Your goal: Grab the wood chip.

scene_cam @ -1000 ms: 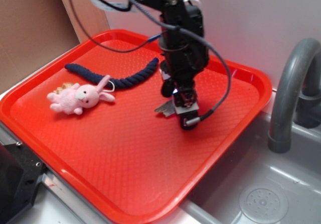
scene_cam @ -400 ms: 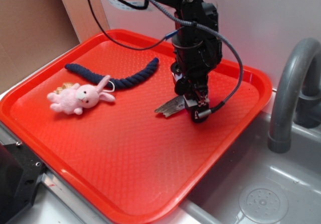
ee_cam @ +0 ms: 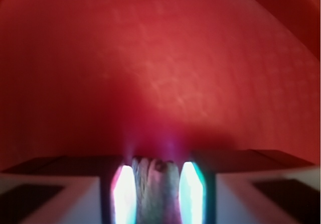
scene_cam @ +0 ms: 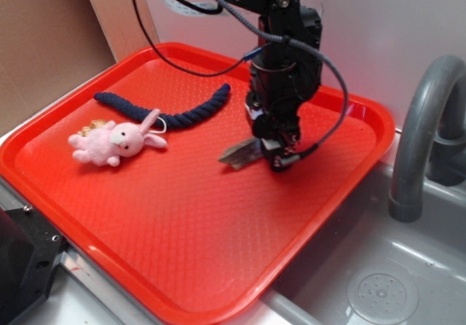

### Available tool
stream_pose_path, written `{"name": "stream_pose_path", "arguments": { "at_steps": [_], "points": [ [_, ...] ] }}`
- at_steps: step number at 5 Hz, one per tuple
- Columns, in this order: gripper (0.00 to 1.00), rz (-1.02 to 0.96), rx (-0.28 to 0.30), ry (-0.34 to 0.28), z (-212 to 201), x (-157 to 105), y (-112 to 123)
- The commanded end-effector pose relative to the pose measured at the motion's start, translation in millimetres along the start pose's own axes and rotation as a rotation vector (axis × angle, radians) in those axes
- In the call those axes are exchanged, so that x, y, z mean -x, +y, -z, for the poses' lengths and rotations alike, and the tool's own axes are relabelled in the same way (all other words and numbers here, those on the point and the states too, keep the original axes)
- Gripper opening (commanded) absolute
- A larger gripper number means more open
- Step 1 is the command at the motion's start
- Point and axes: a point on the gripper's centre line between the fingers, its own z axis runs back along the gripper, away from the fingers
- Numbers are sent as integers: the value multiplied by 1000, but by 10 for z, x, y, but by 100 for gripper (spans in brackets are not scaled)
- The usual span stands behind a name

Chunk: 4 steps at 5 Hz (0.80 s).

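Note:
The wood chip (scene_cam: 241, 153), a flat grey-brown sliver with a pointed end, sticks out to the left of my gripper (scene_cam: 273, 149), a little above the red tray (scene_cam: 182, 216). In the wrist view the chip (ee_cam: 155, 191) sits between the two fingers (ee_cam: 124, 194), which are closed against its sides. My gripper is shut on the chip, right of the tray's middle.
A pink bunny (scene_cam: 116, 141) lies at the tray's left. A dark blue rope (scene_cam: 164, 110) curves behind it. A grey tap (scene_cam: 426, 128) and sink (scene_cam: 378, 281) are to the right. Cardboard (scene_cam: 44, 41) stands at the back left.
My gripper has closed on the wood chip and risen slightly with it, shifting a little left. The bunny and rope have not moved.

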Motion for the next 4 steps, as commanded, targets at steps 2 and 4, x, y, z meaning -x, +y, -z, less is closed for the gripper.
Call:
{"name": "stream_pose_path", "arguments": {
  "at_steps": [2,4],
  "points": [
    [0,-344,-94,-195,-1384,569,646],
    [0,-341,259,-308,-1323,958,866]
  ]
}}
